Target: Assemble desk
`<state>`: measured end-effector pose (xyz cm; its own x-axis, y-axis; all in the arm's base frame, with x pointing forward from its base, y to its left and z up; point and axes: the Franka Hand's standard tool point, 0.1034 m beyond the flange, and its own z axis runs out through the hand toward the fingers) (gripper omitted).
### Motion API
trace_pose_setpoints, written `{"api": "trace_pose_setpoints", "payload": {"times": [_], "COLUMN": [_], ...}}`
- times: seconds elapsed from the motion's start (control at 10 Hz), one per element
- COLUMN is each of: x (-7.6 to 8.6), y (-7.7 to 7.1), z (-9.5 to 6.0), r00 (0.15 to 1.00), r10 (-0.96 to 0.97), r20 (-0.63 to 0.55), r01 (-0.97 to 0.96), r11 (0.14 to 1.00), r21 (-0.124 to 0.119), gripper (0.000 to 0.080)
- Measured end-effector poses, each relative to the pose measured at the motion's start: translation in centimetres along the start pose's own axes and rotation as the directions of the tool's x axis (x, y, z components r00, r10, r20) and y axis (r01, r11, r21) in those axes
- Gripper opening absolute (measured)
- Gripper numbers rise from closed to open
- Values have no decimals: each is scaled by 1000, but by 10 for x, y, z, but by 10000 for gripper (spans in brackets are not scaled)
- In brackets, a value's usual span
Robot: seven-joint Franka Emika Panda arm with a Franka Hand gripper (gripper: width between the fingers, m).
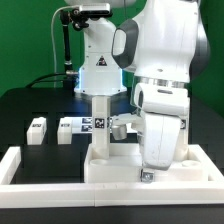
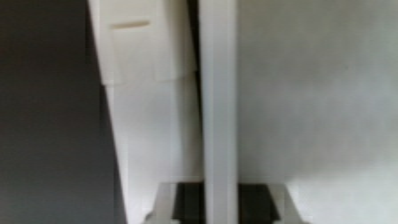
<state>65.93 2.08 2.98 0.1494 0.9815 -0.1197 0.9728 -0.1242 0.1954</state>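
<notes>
The white tabletop panel (image 1: 112,166) lies flat against the front border wall. Two white legs stand upright on it. Two loose leg blocks (image 1: 37,130) (image 1: 70,128) lie on the black table at the exterior view's left, and a flat tagged sheet (image 1: 121,127) lies behind the left upright leg. My gripper (image 1: 148,172) points down at the middle of the panel's front edge. In the wrist view the gripper (image 2: 214,200) has its dark pads (image 2: 183,200) pressed on both sides of a narrow white rim (image 2: 215,90) of the panel, which runs from top to bottom of the picture.
The long low white border wall (image 1: 60,187) runs along the front and up the exterior view's left side. The arm's base (image 1: 98,70) and a black camera stand (image 1: 66,45) stand at the back. My arm's bulk hides the table's right part.
</notes>
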Motion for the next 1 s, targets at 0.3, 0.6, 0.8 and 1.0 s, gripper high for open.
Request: {"api": "trace_pose_setpoints", "payload": {"times": [0.3,0.6,0.8,1.0], "x": [1,0,-1,-2], "y": [0,-1,-1,-1], "z": [0,1,1,2], "r00": [1000,1000,1000,1000], "r10": [-7,-6,-4,-3], "r20": [6,8,9,9], "r01": [7,6,4,3], "r11": [1000,1000,1000,1000], "r21": [8,12,12,13], "gripper": [57,241,377,620]}}
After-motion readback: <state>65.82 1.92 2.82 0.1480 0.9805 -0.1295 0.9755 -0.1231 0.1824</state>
